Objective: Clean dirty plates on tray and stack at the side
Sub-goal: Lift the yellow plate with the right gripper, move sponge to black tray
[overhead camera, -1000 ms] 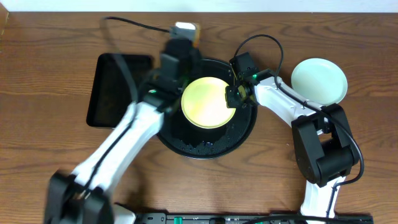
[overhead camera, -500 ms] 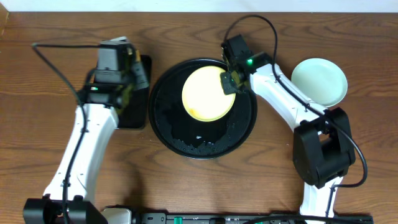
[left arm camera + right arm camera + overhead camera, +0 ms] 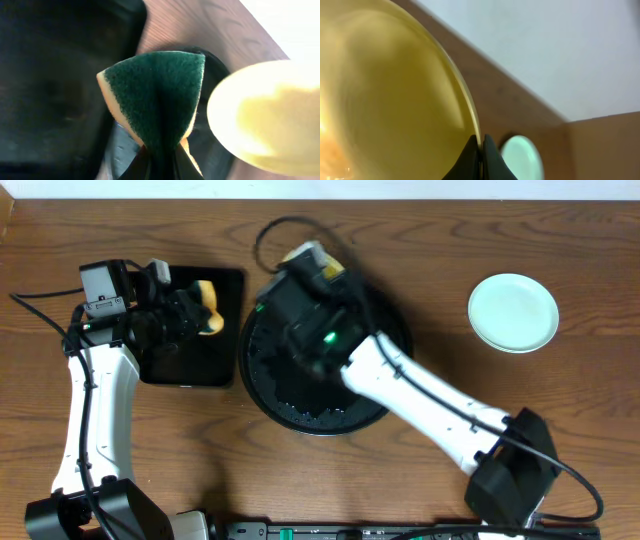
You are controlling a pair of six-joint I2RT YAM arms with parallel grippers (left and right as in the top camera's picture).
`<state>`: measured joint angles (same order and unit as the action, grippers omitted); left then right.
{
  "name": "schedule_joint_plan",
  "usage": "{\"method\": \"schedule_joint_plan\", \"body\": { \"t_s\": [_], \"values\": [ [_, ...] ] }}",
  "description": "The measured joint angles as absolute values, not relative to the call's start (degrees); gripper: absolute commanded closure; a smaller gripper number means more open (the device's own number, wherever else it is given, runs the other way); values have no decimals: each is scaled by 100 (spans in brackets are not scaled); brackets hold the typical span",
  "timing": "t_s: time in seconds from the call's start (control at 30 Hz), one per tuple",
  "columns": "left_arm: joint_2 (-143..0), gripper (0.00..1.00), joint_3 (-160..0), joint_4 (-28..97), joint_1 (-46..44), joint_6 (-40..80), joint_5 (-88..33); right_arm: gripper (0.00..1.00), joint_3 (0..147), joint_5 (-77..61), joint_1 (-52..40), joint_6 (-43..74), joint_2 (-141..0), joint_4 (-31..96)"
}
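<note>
Fingers on the left arm, the left fingers [image 3: 186,167], are clamped on a folded sponge [image 3: 157,95]. Its green scouring face is turned outward and it is pinched at the base, so the pad stands clear for wiping. They hover over the rectangular black tray [image 3: 185,365], just left of the round tray [image 3: 262,390], which looks like keeping the sponge out of the other arm's way. The right fingers [image 3: 469,162] are nipped almost together on the thin rim of the pale yellow plate [image 3: 385,90]. An edge grip suits a shallow plate that offers nothing else to hold. From above, the right arm lies across the round tray and hides the plate, but it is lifted clear of the tray. One mint-green plate [image 3: 513,312] sits on the bare worktop [image 3: 420,240], well right of the round tray. It is likely the start of the stack and the yellow plate's destination.
</note>
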<state>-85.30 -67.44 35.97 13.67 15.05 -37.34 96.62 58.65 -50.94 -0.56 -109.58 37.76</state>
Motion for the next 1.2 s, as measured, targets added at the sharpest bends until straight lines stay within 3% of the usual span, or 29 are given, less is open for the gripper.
{"method": "schedule_joint_plan", "body": {
  "t_s": [0.37,0.73,1.0,1.2],
  "values": [
    [-8530,92,-6744,3837,1367,1507,-4984,99,9662,7343,-5288,-843,-10958,2714],
    [-8530,92,-6744,3833,1367,1507,-4934,99,9662,7500,-5297,-1614,-10958,2152],
    [-8530,92,-6746,3785,1367,1505,-3994,99,9662,7483,-5301,-1747,-10958,2112],
    [-8541,92,-6742,3321,1363,1498,-2239,99,9662,7328,-5301,-1763,-10958,2117]
  ]
}}
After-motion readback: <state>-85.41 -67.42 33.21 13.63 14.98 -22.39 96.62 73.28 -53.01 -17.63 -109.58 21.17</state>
